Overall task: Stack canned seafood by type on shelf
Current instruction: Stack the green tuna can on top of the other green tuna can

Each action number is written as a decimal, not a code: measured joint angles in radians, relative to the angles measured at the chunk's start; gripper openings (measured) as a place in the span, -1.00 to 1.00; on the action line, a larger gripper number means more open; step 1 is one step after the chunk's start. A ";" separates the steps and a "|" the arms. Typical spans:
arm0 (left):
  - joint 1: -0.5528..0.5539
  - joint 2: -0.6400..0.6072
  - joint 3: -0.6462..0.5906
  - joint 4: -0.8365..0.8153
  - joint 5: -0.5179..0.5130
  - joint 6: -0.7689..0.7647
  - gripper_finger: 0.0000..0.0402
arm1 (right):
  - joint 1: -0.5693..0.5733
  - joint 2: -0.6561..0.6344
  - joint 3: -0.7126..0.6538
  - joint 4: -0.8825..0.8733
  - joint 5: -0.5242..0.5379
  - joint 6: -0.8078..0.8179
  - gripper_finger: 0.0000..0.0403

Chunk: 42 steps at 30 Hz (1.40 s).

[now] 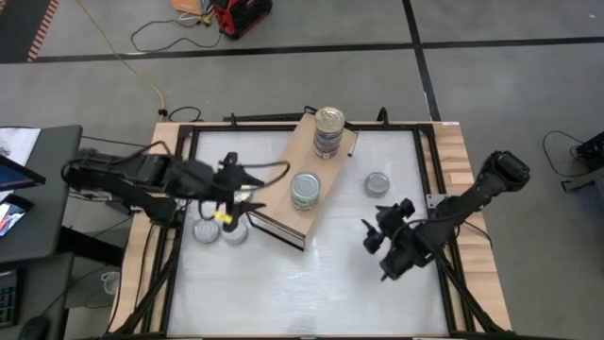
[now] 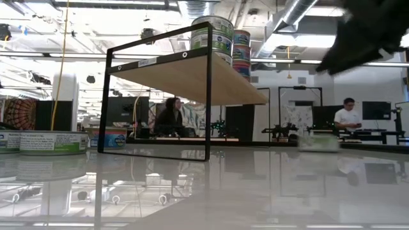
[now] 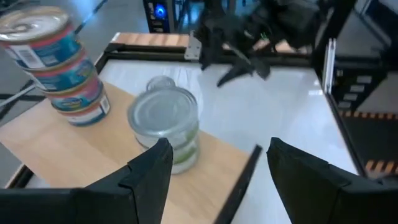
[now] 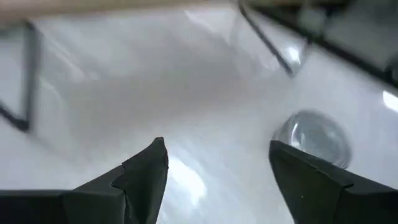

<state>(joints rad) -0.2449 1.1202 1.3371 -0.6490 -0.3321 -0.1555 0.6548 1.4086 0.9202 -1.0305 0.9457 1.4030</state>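
The shelf [image 1: 307,175] is a tan board on a dark frame [image 2: 156,105], standing mid-table. On its top, a tall stack of gold-lidded tins [image 1: 328,130] stands at the far end and a shorter stack of silver-lidded tins [image 1: 305,189] sits nearer. One silver tin [image 1: 377,183] lies on the table right of the shelf, and two more [image 1: 219,230] lie left of it. My left gripper [image 1: 257,192] hangs open above the shelf's left edge, facing the silver stack [image 3: 165,124]. My right gripper [image 1: 376,250] is open over the table, near the lone tin [image 4: 314,137].
Wooden rails [image 1: 453,170] and dark bars edge the white tabletop. Bare table stretches along the near side [image 1: 311,293]. Cables and a red device [image 1: 241,14] lie on the floor beyond. People sit at desks in the room behind [image 2: 348,115].
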 joint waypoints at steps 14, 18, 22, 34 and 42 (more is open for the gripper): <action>-0.131 0.037 -0.141 0.097 -0.053 0.193 0.26 | -0.401 0.004 0.000 -0.140 -0.342 -0.263 0.50; -0.151 0.021 -0.205 0.127 -0.054 0.206 0.24 | -0.547 -0.001 0.000 -0.141 -0.382 -0.406 0.50; -0.158 0.017 -0.231 0.111 -0.043 0.226 0.24 | -0.726 -0.002 -0.013 -0.088 -0.457 -0.566 0.50; -0.204 -0.030 -0.231 0.047 -0.040 0.225 0.24 | -1.004 -0.003 -0.050 0.013 -0.685 -0.829 0.50; -0.215 -0.037 -0.231 0.033 -0.086 0.217 0.24 | -0.761 0.003 -0.071 0.002 -0.464 -0.784 0.50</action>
<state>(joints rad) -0.4599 1.0836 1.1061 -0.6156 -0.4178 0.0610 -0.1061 1.4117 0.8489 -1.0281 0.4815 0.6189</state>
